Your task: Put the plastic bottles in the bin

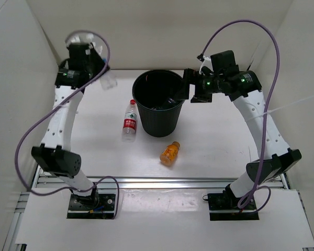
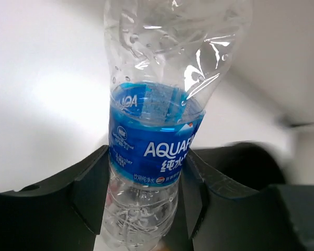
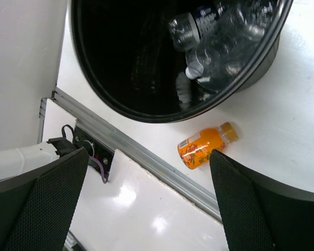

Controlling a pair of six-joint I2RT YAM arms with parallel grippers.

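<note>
Left pincer, clamped on the blue-label water bottle, should next carry it over the black bin; right pincer gapes empty.

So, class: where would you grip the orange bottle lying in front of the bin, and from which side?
Take the orange bottle mid-body, coming down from above with jaws across its width. It lies on its side with bare table on both sides, so the round body probably offers the surest hold.
</note>
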